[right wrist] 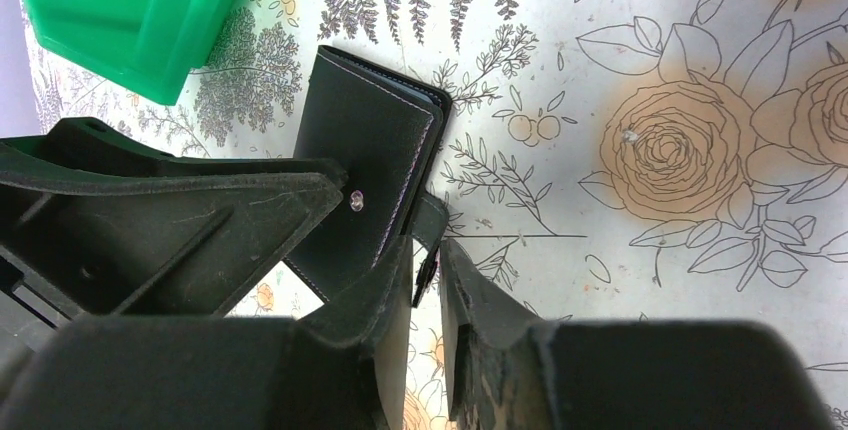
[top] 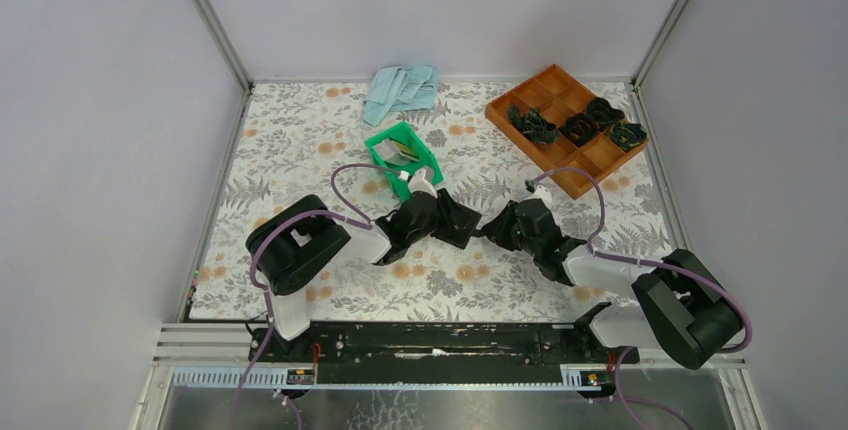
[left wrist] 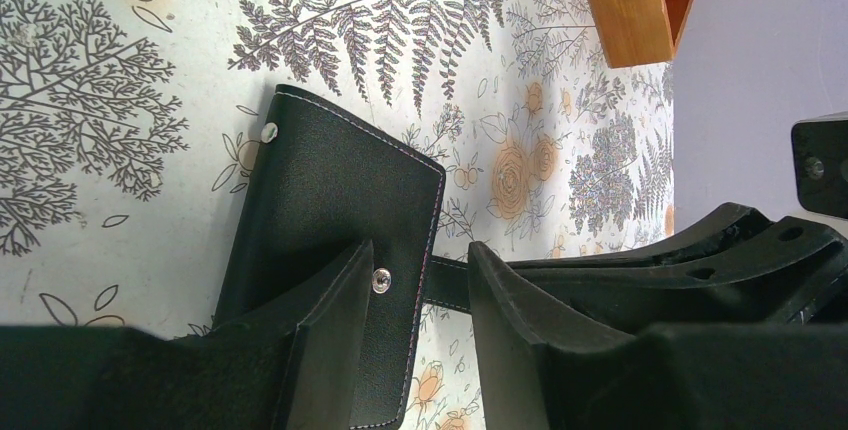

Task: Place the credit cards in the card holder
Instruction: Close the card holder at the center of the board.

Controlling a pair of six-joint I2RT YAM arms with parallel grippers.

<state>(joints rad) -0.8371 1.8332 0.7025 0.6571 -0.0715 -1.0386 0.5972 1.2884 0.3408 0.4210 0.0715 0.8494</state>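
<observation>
I judged: unclasping card holder [right wrist: 365, 165] | left hand [left wrist: 420, 255] half-open, empty | right hand [right wrist: 427, 250] narrow round tab [right wrist: 428, 220], grip unclear | next: firm pull.

Plain grey walls [top: 100, 100] enclose a floral-patterned table [top: 300, 150].

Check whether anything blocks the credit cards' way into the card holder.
The card holder lies folded shut, its inside covered. Nothing visible lies between it and the green bin holding the credit cards.
</observation>
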